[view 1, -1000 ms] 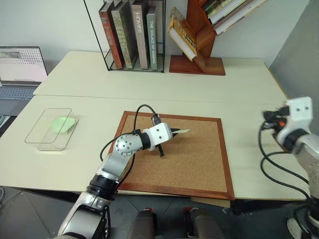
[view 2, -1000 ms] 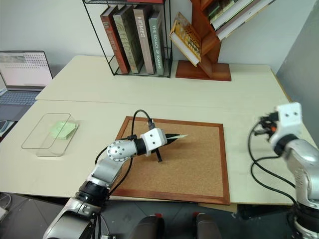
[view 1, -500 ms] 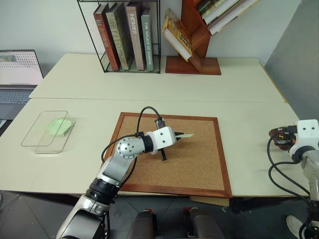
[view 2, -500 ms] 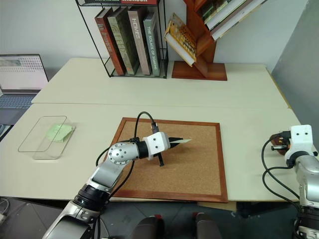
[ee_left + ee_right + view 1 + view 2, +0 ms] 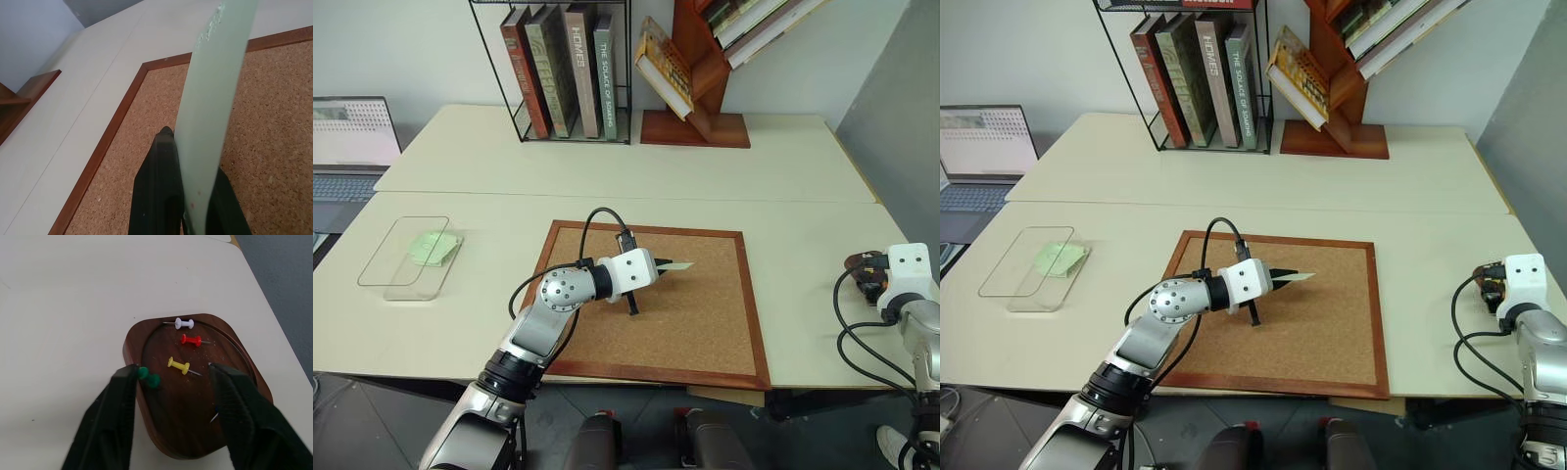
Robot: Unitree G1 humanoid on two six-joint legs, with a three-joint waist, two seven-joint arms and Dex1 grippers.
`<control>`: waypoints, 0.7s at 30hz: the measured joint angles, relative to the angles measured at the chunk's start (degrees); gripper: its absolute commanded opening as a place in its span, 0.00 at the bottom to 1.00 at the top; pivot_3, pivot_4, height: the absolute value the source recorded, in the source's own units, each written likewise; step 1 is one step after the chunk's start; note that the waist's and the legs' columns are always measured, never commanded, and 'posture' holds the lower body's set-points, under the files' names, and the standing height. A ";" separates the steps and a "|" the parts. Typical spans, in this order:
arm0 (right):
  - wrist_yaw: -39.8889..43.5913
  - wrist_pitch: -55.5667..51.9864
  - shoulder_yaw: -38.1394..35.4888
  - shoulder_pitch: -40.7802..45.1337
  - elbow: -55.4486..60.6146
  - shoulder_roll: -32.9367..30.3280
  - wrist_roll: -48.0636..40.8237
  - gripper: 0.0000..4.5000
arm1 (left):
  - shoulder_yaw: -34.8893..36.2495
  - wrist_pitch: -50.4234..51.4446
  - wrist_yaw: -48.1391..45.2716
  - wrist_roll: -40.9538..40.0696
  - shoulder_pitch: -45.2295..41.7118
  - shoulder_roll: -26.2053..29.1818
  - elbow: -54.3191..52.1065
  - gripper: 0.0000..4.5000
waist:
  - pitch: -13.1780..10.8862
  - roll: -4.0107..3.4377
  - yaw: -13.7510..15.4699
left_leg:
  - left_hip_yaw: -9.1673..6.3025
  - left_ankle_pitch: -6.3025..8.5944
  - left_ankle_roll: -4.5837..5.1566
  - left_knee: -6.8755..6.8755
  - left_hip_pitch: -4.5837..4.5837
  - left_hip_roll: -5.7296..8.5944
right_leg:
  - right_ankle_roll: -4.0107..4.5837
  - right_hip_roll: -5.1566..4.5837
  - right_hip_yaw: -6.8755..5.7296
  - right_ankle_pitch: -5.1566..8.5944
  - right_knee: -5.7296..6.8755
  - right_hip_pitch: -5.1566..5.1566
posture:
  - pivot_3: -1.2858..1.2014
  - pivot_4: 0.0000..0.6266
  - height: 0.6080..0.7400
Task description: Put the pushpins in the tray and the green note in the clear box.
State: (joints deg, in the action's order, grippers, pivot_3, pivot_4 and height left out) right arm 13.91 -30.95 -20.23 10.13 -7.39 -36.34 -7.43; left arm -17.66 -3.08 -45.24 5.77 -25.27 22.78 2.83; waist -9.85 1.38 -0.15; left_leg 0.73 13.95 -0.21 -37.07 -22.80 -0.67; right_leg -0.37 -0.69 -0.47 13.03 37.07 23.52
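From the head cameras I see my left gripper over the cork board, its fingers pinched shut on a green note that sticks out flat past the tips, above the upper middle of the board. Far off to my left on the pale table sits the clear box, with another pale green sheet lying in it. My right arm is at the table's right edge, where the dark tray peeks out just beside its white wrist housing. On the left wrist view, the note rises as a long pale strip between the black fingers, which are closed on its lower end, with cork and the board's wooden frame below. On the right wrist view, my right gripper stands with jaws spread wide over the tray. A green pushpin sits touching the inside of one finger at the tray's rim, and I cannot tell if it is resting on the tray. White, red and yellow pushpins lie in the tray.
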 measured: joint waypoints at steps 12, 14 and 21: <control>-3.31 1.81 -1.44 0.83 -0.35 0.44 0.31 0.99 | 0.00 0.00 -0.40 0.00 0.00 0.19 0.00 0.00 | 0.00 0.00 0.01 | 0.01 0.00 0.00 0.00 0.00 0.01 | 0.00 0.00 0.01 0.00 0.00 0.00 | 0.52 0.24 1.00; -4.03 2.32 -1.74 1.34 -1.06 0.37 0.63 0.99 | 0.00 0.00 -0.41 0.00 0.00 0.22 0.00 0.00 | 0.00 0.00 0.00 | 0.02 0.00 0.00 0.00 0.00 0.01 | 0.00 0.00 0.02 0.00 0.00 0.00 | 0.52 0.24 1.00; -4.81 3.38 -2.99 1.89 -1.34 0.33 0.77 0.99 | 0.00 0.00 -0.43 -0.02 0.00 0.63 0.00 0.00 | 0.00 -0.01 0.01 | 0.02 0.00 0.00 0.00 0.00 0.01 | 0.00 0.00 0.02 0.00 0.00 0.00 | 0.52 0.24 1.00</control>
State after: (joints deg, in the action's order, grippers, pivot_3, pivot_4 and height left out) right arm 9.10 -27.56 -23.22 12.03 -8.73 -36.00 -6.66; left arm -17.65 -3.08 -45.67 5.75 -25.27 23.41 2.84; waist -9.85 1.37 -0.14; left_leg 0.75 13.95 -0.21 -37.08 -22.80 -0.66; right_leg -0.37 -0.70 -0.45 13.03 37.08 23.52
